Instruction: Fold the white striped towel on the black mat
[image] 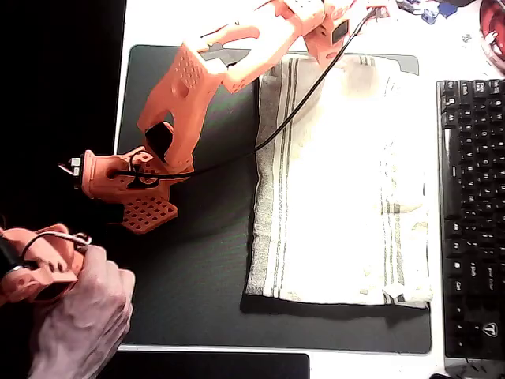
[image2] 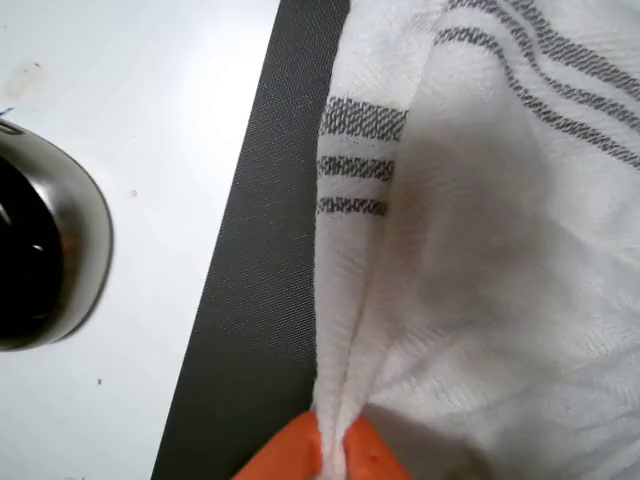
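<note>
Orange fingers (image2: 333,452) pinch the white striped towel (image2: 480,280) edge, lifted above the black mat (image2: 262,300).

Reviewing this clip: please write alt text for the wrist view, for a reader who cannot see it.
The orange gripper at the bottom edge pinches a fold of the white striped towel, which fills the right side of the picture. Left of the towel runs a strip of the black mat, then white table with part of a round metal object at the left edge.

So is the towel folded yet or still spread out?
Still spread out: the white striped towel lies open on the black mat, the gripper pinching its edge.
</note>
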### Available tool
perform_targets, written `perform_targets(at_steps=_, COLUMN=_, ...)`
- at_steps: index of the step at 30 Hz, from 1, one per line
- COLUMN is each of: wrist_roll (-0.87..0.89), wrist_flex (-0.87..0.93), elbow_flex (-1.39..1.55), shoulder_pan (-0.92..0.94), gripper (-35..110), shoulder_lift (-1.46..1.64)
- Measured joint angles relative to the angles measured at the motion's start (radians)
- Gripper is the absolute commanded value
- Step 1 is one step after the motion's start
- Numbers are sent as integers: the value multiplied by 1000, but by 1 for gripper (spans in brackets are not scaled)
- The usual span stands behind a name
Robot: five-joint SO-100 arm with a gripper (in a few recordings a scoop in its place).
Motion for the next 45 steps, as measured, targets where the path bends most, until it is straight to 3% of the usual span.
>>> perform_targets(at_steps=14, wrist_roll=-74, wrist_flex=43, elbow_flex=107, shoulder_pan=126, gripper=0, shoulder_lift=225)
perform_targets(at_steps=26, wrist_roll=-218, wrist_flex=110, elbow_flex=278, shoulder_pan=457, gripper=0, shoulder_lift=538)
perform_targets(at_steps=45, wrist_roll=-463, wrist_flex=61, elbow_flex=491, shoulder_pan=965, gripper=0, shoulder_lift=716)
